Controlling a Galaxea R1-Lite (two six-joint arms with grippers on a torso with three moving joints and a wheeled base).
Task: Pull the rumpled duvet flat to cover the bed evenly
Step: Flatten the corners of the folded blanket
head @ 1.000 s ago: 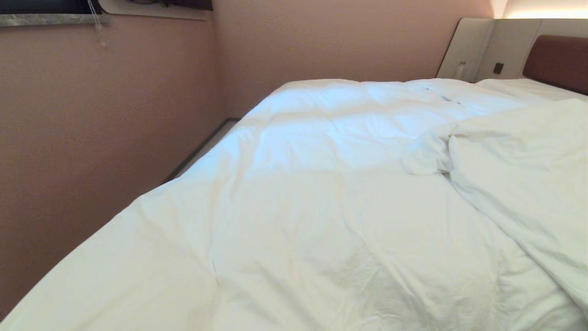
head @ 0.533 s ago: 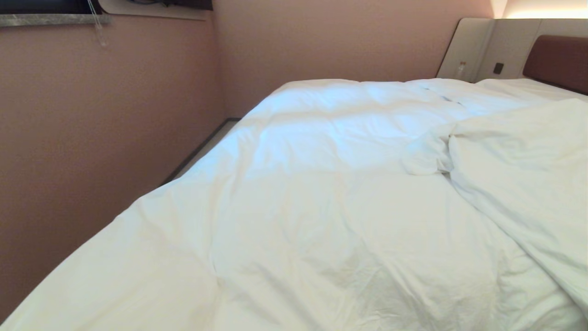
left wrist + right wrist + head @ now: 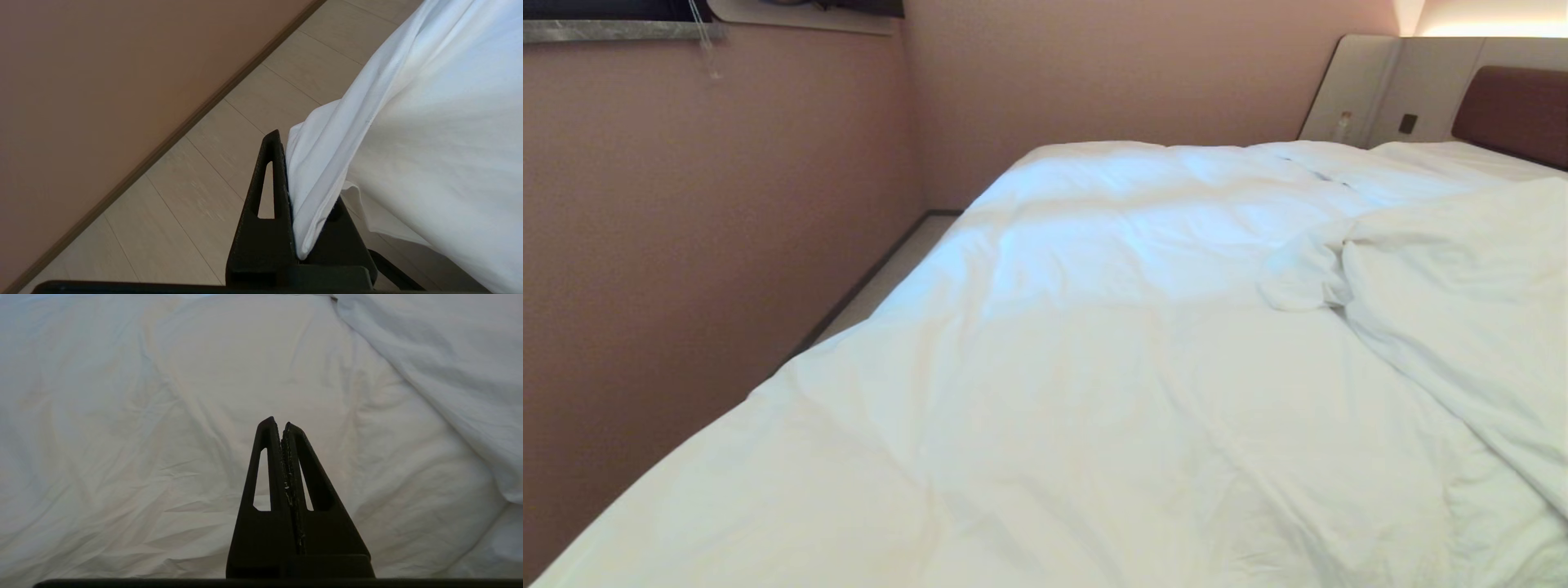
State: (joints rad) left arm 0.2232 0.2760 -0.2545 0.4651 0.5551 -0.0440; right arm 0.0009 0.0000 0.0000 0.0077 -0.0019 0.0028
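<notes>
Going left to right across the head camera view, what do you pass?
Pink wall → strip of floor → flat part of the duvet → bunched-up duvet fold → brown headboard.

You see a dusty-pink wall (image 3: 686, 245) meeting another at the corner, a dark skirting board (image 3: 171, 141) along pale wood-look floor planks (image 3: 212, 163), a grey stone window sill (image 3: 605, 31) top left, and warm light (image 3: 1486, 28) glowing above beige panels (image 3: 1380, 86).

The duvet (image 3: 408, 143) hides one left gripper (image 3: 286, 141) finger, but not entirely.
</notes>
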